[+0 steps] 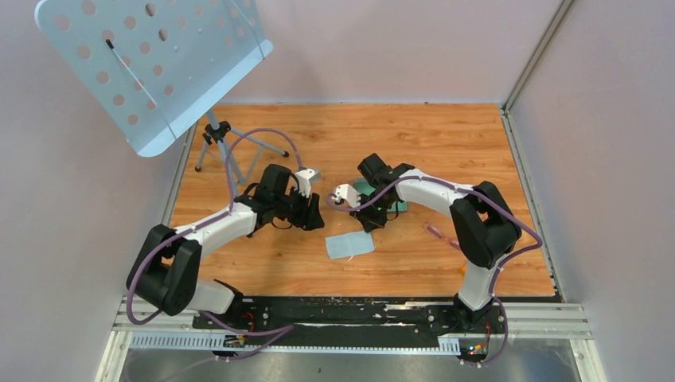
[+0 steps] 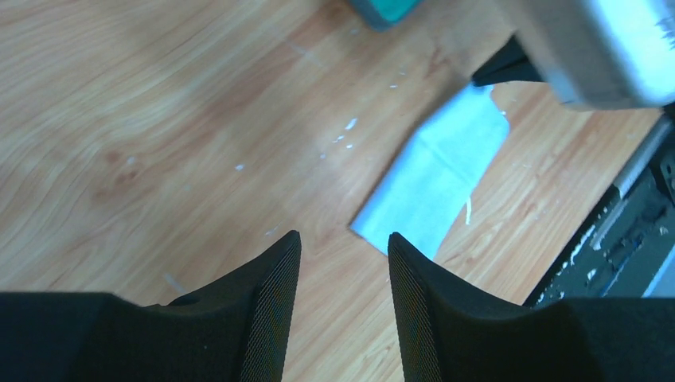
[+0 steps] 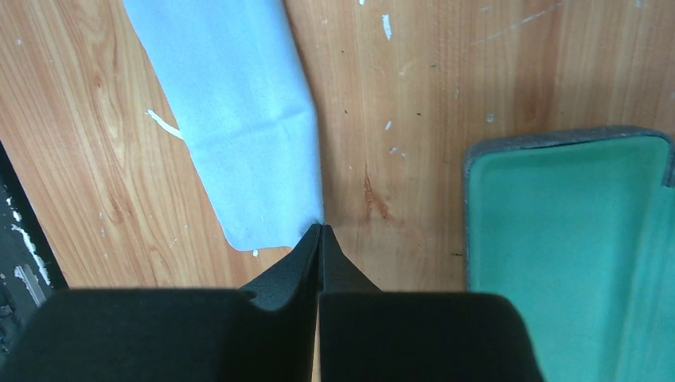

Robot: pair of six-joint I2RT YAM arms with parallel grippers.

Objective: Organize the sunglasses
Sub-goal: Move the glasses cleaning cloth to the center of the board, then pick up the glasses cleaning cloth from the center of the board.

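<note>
Right, so the sunglasses point(image 1: 437, 232) lie flat on the desk point(image 1: 318, 135), at approx 4 o'clock of the grey case point(image 1: 396, 206). They're just beside the right arm point(image 1: 470, 215) at its elbow and well apart from both sets of jaws, so nothing's got hold of them. From above they're a thin pinkish frame and I can't make out more. Neither wrist cam shows them.

The case sits open, teal lining up, prob. so the glasses can go straight in w/o a lid to fight. The pale blue cloth point(image 1: 350, 245) lies spread at 6 o'clock of the case, close by. I'd guess that keeps it in reach of either arm for a wipe or for packing.

The right jaws are clenched tip to tip w/ the pale blue cloth's corner between them. They hang at that corner, w/ the cloth's edge at 11 o'clock in the wrist view and the case's rim at 3. The left jaws are released, w/ a clear gap and nothing in it, and aim at the cloth's near corner from the left arm point(image 1: 223, 227) side.

My read: the actual pick isn't started. The right arm is nearer the glasses, but it'd have to open up and swing back toward 4 o'clock first. A frame that slim lying flat gives little to pinch, so a slip looks likely.
</note>
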